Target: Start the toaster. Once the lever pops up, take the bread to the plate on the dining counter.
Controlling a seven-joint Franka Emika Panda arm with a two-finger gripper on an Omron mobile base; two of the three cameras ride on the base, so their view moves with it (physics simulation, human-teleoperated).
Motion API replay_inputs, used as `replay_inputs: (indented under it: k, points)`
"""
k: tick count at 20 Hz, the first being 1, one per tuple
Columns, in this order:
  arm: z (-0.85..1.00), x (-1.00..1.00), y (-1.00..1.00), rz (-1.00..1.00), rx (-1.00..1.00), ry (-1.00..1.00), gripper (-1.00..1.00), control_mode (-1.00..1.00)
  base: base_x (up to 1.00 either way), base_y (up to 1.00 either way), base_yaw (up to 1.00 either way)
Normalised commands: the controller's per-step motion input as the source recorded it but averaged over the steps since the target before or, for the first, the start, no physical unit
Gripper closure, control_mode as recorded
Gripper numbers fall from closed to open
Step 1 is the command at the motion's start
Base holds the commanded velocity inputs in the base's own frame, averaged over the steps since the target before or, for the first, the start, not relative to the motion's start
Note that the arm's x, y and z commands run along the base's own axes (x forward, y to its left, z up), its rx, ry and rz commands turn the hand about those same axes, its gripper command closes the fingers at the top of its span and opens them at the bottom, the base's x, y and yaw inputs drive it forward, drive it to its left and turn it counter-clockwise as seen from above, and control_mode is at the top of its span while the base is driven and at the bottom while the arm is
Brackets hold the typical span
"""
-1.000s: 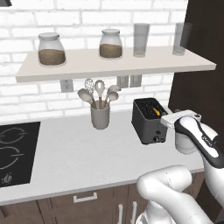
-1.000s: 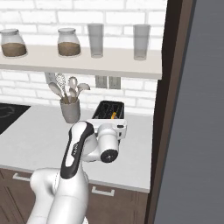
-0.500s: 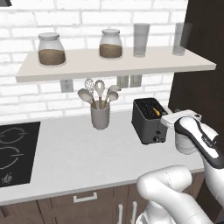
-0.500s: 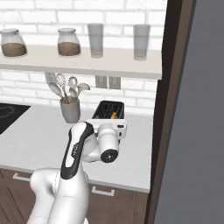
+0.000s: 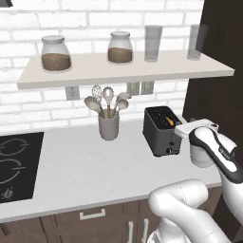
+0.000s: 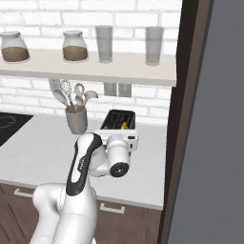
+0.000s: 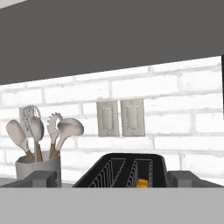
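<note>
White brick kitchen counter; black toaster centre-right, bread in slot; gripper spread open, empty, low frame.

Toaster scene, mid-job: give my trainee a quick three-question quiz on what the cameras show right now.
1. True or false: the bread sits down in a slot of the toaster.
2. What stands left of the toaster on the counter? A) utensil cup B) red kettle C) fruit bowl
3. Fill in: the shelf above carries two jars and two empty ____.

Key:
1. True; a yellow edge shows low in one slot in the hand view.
2. A
3. glasses
</note>
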Motion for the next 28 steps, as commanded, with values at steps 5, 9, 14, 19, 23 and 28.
replay_inputs:
  k: [5, 9, 14, 19, 23, 28]
  points:
    - [0.00, 0.00, 0.00, 0.00, 0.00, 0.00, -1.00, -1.00, 0.00, 0.00, 0.00]
    - [0.00, 0.00, 0.00, 0.00, 0.00, 0.00, -1.00, -1.00, 0.00, 0.00, 0.00]
    - [0.00, 0.00, 0.00, 0.00, 0.00, 0.00, -1.00, -1.00, 0.00, 0.00, 0.00]
    - [0.00, 0.00, 0.00, 0.00, 0.00, 0.00, -1.00, -1.00, 0.00, 0.00, 0.00]
    - [0.00, 0.00, 0.00, 0.00, 0.00, 0.00, -1.00, -1.00, 0.00, 0.00, 0.00]
    - [0.00, 0.00, 0.00, 0.00, 0.00, 0.00, -1.00, -1.00, 0.00, 0.00, 0.00]
